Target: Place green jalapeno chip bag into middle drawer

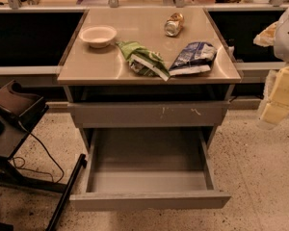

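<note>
In the camera view, a tan counter (111, 69) is seen across the upper middle of the frame. The green chip bag (143, 59) is found lying crumpled on it, near the front edge and just left of centre, with its white edge strip turned toward the lower right. A blue-and-white chip bag (193, 57) is laid just to its right. Their near corners come very close, and contact cannot be confirmed. A pale bowl (98, 35) is set upright toward the left of the counter, apart from the green bag. A can (174, 24) is seen lying on its side farther back, right of centre.

Below the counter, a grey drawer front (135, 113) marked with white scratches is seen pushed in. Under it, the middle drawer (149, 201) is pulled out toward the bottom of the frame, and its grey floor is exposed.

The gripper (272, 110) is seen at the right edge of the frame, pale and blurred, beside the counter and well apart from the green bag. It is set fully open. Nothing is seen held in it. A black stand (14, 105) with a trailing cable is placed at the left edge, on the speckled floor (260, 177).
</note>
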Robot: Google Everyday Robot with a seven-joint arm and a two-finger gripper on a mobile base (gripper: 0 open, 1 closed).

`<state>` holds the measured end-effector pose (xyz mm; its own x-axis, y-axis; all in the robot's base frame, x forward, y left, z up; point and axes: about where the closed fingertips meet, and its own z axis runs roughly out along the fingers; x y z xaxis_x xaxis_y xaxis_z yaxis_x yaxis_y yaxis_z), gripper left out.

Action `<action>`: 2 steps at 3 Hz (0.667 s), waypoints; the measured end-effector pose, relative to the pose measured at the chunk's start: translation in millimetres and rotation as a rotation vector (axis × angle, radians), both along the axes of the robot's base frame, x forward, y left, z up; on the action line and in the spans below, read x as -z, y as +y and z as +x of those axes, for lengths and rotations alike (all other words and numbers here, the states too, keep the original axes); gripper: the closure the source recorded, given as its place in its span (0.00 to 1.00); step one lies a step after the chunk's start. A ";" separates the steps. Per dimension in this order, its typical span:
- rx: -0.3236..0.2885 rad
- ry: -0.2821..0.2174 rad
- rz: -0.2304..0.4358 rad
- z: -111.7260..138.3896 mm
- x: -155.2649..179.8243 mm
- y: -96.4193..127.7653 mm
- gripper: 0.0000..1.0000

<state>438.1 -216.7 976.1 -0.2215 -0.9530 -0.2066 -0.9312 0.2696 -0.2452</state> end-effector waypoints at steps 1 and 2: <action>0.000 0.000 0.000 0.0 0.0 0.0 0.00; -0.053 -0.001 0.010 23.8 3.4 12.2 0.00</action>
<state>462.0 -204.5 972.7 -0.1710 -0.9613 -0.2162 -0.9438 0.2228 -0.2440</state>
